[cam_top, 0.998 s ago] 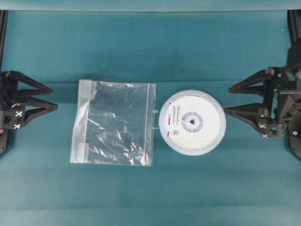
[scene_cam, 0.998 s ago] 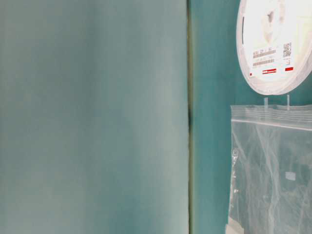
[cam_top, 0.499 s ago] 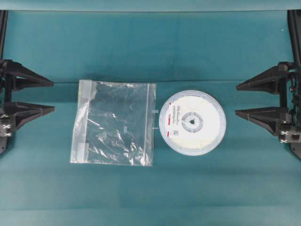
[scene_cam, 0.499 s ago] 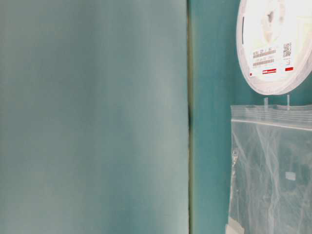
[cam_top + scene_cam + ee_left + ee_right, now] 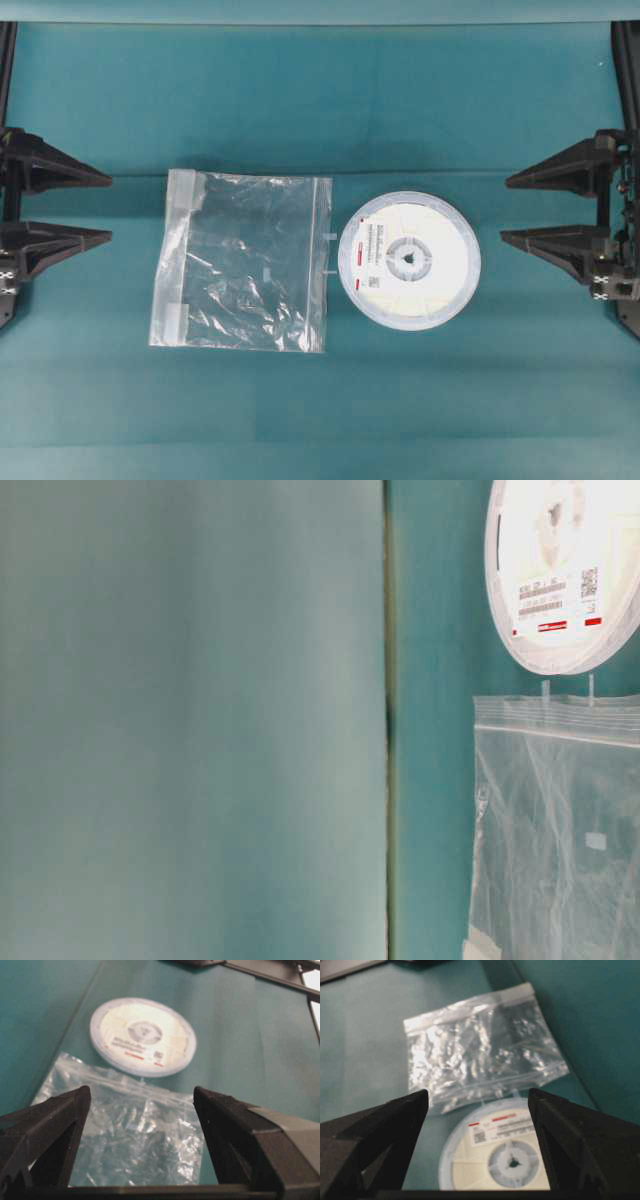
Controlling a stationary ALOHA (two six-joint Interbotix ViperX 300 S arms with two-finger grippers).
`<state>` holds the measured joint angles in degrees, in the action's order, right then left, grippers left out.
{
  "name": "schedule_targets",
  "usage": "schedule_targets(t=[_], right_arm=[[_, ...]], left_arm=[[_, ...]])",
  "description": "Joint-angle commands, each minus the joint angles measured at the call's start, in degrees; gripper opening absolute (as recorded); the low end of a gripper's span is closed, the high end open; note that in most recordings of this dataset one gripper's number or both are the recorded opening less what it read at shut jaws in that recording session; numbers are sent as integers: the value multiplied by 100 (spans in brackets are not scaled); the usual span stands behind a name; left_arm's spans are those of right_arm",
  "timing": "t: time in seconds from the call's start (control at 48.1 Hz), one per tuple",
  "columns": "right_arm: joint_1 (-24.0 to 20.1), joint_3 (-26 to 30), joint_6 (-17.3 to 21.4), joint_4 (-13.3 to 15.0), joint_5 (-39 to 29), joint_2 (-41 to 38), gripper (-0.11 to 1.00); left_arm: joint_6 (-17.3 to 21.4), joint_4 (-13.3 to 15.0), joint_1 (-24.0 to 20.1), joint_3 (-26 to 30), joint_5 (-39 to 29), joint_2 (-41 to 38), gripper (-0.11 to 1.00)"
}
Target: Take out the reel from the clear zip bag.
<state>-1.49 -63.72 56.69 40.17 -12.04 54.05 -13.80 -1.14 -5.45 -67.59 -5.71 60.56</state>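
The reel [image 5: 409, 260] lies flat on the teal table, outside the clear zip bag [image 5: 243, 261] and just right of its zip edge. The bag lies flat and empty to the left. The reel also shows in the table-level view [image 5: 565, 570], the left wrist view [image 5: 143, 1036] and the right wrist view [image 5: 500, 1157]. The bag shows there too: table-level [image 5: 555, 830], left wrist [image 5: 127, 1135], right wrist [image 5: 480, 1045]. My left gripper [image 5: 105, 207] is open and empty at the far left edge. My right gripper [image 5: 505, 209] is open and empty at the far right edge.
The teal table surface [image 5: 320, 100] has a fold line running across it behind the bag and reel. A pale backdrop [image 5: 190, 720] fills the left of the table-level view. Black arm rails stand at the top corners [image 5: 625, 50].
Both arms have drawn back to the table's outer edges and levelled out, with their jaws open wide. The reel and the bag have not moved.
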Motion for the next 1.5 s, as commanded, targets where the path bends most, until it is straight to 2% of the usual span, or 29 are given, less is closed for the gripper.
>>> schedule_targets(t=[0.0, 1.018, 1.475], right_arm=[[-18, 123, -53, 35, -9, 18, 87], [-18, 88, -62, 44, -149, 88, 86], [-18, 88, -62, 44, -141, 88, 86]], left_arm=[[-9, -18, 9, 158, 53, -26, 90], [26, -18, 0, 167, 44, 9, 90], [35, -18, 9, 202, -211, 132, 90]])
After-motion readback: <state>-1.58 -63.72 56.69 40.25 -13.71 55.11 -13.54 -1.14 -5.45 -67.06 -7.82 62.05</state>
